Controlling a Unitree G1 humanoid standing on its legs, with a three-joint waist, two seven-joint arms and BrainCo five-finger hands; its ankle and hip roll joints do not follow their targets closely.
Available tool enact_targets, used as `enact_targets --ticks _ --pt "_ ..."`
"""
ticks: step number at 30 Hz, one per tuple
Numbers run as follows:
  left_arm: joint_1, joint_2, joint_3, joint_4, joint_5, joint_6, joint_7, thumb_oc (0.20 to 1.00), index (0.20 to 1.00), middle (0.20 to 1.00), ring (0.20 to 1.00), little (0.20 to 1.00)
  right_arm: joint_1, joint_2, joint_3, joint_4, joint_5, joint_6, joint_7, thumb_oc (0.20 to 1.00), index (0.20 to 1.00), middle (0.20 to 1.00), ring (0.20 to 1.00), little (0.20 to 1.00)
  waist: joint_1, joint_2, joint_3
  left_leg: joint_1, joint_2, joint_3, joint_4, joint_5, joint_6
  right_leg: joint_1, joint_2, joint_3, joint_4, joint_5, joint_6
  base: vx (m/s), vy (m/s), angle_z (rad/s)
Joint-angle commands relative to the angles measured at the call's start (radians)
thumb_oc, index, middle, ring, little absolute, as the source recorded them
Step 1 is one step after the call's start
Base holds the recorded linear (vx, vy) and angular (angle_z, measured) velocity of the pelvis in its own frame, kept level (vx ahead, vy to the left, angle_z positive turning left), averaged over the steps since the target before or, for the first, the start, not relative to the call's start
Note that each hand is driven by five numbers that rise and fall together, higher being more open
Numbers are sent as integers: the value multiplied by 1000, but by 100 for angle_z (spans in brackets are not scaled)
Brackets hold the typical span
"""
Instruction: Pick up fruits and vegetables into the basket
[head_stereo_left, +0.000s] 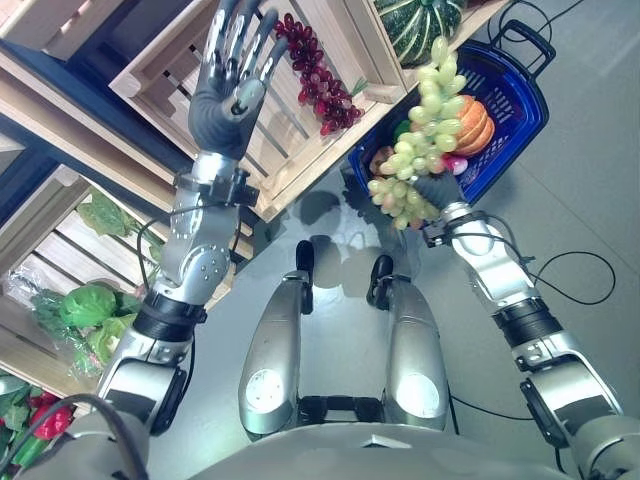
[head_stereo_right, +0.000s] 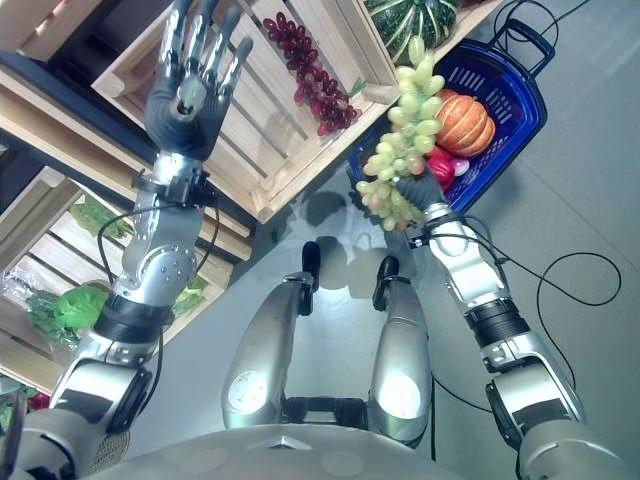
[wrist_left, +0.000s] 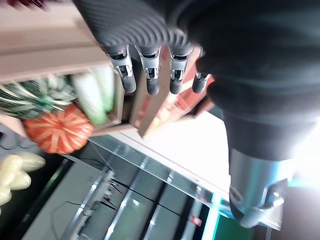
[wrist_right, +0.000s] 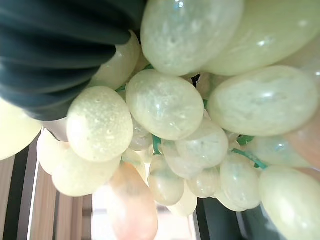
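So, step: I'm hauling a green grape bunch (head_stereo_left: 420, 135) to the blue basket (head_stereo_left: 520, 120); it hangs right over the near rim.
Right hand (head_stereo_left: 432, 190): buried under the grapes, can't tell its fingers.
Left hand (head_stereo_left: 228, 75): spread flat, empty, up by the crate (head_stereo_left: 290, 150).
Next: I'd say push further in, then lower and release.
Basket: orange pumpkin (head_stereo_left: 472, 125), something red (head_stereo_right: 440, 165).
Crate: red grapes (head_stereo_left: 320, 75).

Shop: produce crates (head_stereo_left: 300, 120), shopping basket (head_stereo_left: 515, 125)
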Motion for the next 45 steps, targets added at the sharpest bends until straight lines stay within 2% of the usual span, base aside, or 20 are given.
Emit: enact_targets --ticks 1,7,8,11,13,17,18,24,26,28,33,35,39,45 --pt "70 8 59 -74 -53 19 -62 1000 1000 1000 1000 1000 3 -7 -64 -107 75 -110 -10 200 200 200 200 200 -1 -5 -51 0 -29 83 107 -162 57 -16 56 3 -14 44 11 -9 -54 -1" --pt "147 3 52 -32 -32 59 -75 1000 1000 1000 1000 1000 11 -36 -131 -75 160 -103 -42 200 200 200 200 200 7 6 -51 -70 -24 83 134 -163 62 -82 55 -4 21 38 6 -7 -44 0" --pt "163 5 47 -23 -34 69 -73 1000 1000 1000 1000 1000 11 -42 -136 -63 178 -95 -49 200 200 200 200 200 11 8 -51 -65 -26 76 145 -189 58 -78 57 3 35 13 16 50 -53 4" --pt "196 14 31 5 -36 119 -67 1000 1000 1000 1000 1000 -7 -67 -160 -11 252 -60 -57 200 200 200 200 200 23 18 -51 -112 -24 76 157 -187 59 -121 54 -4 51 11 16 -10 -57 9" --pt "221 19 10 38 -72 179 -72 1000 1000 1000 1000 1000 -34 -94 -168 55 287 -37 -51 200 200 200 200 200 36 29 -51 -153 -23 75 162 -181 59 -161 50 -12 64 14 16 -48 -48 4" --pt "251 36 -37 85 -66 239 -81 1000 1000 1000 1000 1000 -109 -148 -156 149 296 2 -41 200 200 200 200 200 59 49 -51 -227 -21 74 172 -170 60 -233 42 -23 85 17 16 -38 -43 4" --pt "256 45 -57 103 -43 248 -73 1000 1000 1000 1000 1000 -139 -167 -144 179 295 30 -41 200 200 200 200 200 66 57 -51 -251 -22 72 172 -167 62 -261 41 -25 92 20 16 -36 -38 4" --pt "262 79 -130 168 -1 309 -97 1000 1000 1000 1000 1000 -244 -229 -98 298 359 93 -46 200 200 200 200 200 90 84 -51 -341 -17 67 186 -158 67 -365 31 -27 129 23 17 -8 -26 6" --pt "256 89 -154 184 55 303 -92 1000 1000 1000 1000 1000 -281 -241 -89 340 397 119 -50 200 200 200 200 200 97 96 -51 -368 -17 66 192 -157 68 -396 26 -26 142 23 18 0 -6 12" --pt "246 98 -189 211 131 273 -89 1000 1000 1000 1000 1000 -332 -255 -85 405 440 134 -49 200 200 200 200 200 105 114 -51 -398 -19 63 196 -154 69 -433 20 -25 156 21 18 2 22 15" --pt "236 106 -238 246 168 277 -104 1000 1000 1000 1000 1000 -400 -271 -79 500 502 169 -72 200 200 200 200 200 115 141 -51 -447 -23 61 221 -160 73 -489 16 -17 192 10 13 5 11 4" --pt "234 106 -255 272 193 259 -111 1000 1000 1000 1000 1000 -424 -274 -78 534 535 177 -89 200 200 200 200 200 118 148 -51 -465 -23 60 228 -161 74 -508 13 -17 201 9 12 0 0 0" --pt "226 102 -303 317 258 211 -99 1000 1000 1000 1000 1000 -461 -273 -83 578 607 177 -126 200 200 200 200 200 119 158 -51 -492 -24 57 231 -161 73 -539 14 -10 205 12 9 0 0 0" --pt "230 82 -344 355 262 160 -75 1000 1000 1000 1000 1000 -477 -270 -103 618 654 145 -214 200 200 200 200 200 116 166 -51 -522 -24 56 237 -164 74 -574 19 2 214 11 4 -7 4 -3"
